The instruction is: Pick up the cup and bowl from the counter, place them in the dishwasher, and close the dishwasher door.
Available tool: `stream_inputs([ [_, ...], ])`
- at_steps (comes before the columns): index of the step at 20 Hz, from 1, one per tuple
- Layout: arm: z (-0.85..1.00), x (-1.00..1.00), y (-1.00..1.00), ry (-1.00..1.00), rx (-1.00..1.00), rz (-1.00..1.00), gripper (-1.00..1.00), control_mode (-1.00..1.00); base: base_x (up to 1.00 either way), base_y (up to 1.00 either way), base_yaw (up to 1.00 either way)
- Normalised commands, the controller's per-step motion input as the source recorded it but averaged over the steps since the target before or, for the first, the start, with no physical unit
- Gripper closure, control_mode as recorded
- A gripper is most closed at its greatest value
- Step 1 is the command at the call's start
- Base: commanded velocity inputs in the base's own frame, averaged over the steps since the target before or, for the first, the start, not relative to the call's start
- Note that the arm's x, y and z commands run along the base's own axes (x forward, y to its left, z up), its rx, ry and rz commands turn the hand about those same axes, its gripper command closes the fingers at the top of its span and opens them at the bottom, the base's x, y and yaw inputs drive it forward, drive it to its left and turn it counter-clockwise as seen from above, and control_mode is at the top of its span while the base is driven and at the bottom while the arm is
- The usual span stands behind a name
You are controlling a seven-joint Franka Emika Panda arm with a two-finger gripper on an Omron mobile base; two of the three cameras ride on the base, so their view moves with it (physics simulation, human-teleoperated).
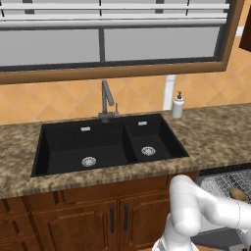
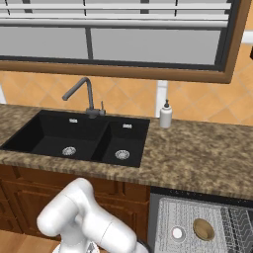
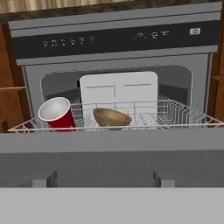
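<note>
Two items, the cup (image 3: 57, 113) and the bowl (image 3: 112, 118), sit in the dishwasher (image 3: 118, 52) rack. Whether the jaws are open cannot be told; nothing appears held.

The dishwasher (image 3: 118, 52) stood open straight ahead of the hand, its wire rack (image 3: 175, 116) pulled out and carrying two things. The red cup (image 3: 57, 114) rested on the rack ahead and to the left, tipped so its whitish inside faced the hand. The tan bowl (image 3: 112, 118) sat just beside it, nearer the middle, apart from the cup. Nearest the hand, the dishwasher door (image 3: 109, 162) spread flat and grey below the rack's front edge. Above, the speckled counter (image 2: 197, 158) carried a white soap dispenser (image 2: 166, 114) beside the black sink (image 2: 79, 136).
</note>
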Motion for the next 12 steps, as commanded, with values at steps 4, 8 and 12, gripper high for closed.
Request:
stream_inputs([
  [4, -0.64, 0.89, 0.03, -0.03, 0.00, 0.07, -1.00, -1.00, 0.00, 0.00, 0.00],
  [8, -0.68, 1.00, 0.44, -0.09, -0.02, 0.00, -1.00, -1.00, 0.00, 0.00, 0.00],
  [12, -0.61, 1.00, 0.86, -0.12, -0.08, -0.07, -1.00, -1.00, 0.00, 0.00, 0.00],
])
